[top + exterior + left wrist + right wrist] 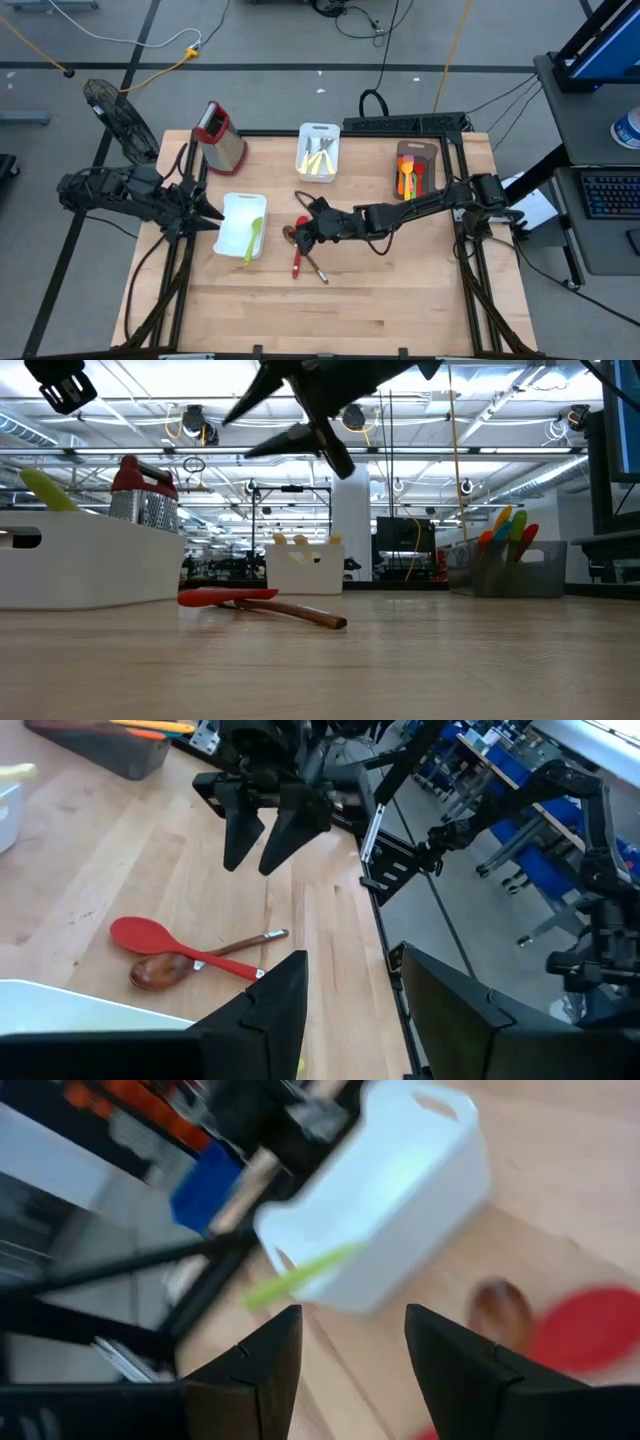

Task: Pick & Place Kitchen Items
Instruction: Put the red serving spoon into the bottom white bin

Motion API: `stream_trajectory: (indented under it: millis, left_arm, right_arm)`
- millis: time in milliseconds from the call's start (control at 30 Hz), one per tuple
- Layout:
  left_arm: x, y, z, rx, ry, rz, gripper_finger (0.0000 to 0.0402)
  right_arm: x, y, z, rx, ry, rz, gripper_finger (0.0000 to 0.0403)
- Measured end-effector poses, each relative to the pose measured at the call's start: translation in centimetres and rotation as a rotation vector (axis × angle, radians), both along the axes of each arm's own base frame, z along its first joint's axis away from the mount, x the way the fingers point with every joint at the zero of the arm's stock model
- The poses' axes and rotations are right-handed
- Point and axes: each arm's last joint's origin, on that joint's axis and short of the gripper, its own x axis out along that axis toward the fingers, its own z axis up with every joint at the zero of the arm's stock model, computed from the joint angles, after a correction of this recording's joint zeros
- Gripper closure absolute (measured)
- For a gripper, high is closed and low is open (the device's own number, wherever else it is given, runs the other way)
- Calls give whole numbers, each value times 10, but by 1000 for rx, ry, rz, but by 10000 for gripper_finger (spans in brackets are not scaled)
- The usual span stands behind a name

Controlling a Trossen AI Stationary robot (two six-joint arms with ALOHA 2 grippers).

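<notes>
- Nearest the table's front edge, bare pale wooden tabletop (320, 310); nothing rests on it there.
- Mid-table: red plastic spoon (298, 255) and dark brown wooden spoon (305, 255) lie flat and crossed, touching. The left wrist view shows the two bowls side by side (145, 935) (160, 970); the low view shows only a red edge and a brown handle end (300, 612).
- Right gripper (297, 236) hangs well above these two spoons, fingers parted to a medium gap, holding nothing. The low view shows it clear of the table (290, 425); the high view alone cannot settle that.
- Left of the spoons: white rectangular plastic tray (232, 212) with a lime-green spatula (254, 240) leaning over its rim.
- Left gripper (212, 214) sits at this tray's left edge, fingers parted, empty.
- Farther back: steel box grater with red top (220, 135); second white tray (318, 130) holding pale wooden-handled utensils (318, 160); brown rectangular tray (415, 152) holding orange, red and green utensils (410, 180).
- Low view adds a yellow tip among them (505, 515).
- No readable writing or labels in any view.
</notes>
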Motion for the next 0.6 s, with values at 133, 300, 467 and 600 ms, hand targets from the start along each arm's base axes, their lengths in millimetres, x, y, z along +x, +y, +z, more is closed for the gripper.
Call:
stream_trajectory:
  millis: [133,300,467,600]
  left_arm:
    - [0,0,0,13,-3,0,231]
    - [-1,0,-2,19,17,-1,231]
    - [-1,0,-4,16,43,2,231]
    - [-1,0,-4,30,37,-1,231]
  right_arm:
    - [5,-6,9,-12,-94,-3,232]
    - [8,-3,22,-98,-139,-6,232]
    - [9,4,51,-165,-14,31,232]
    - [0,0,57,-121,154,-71,232]
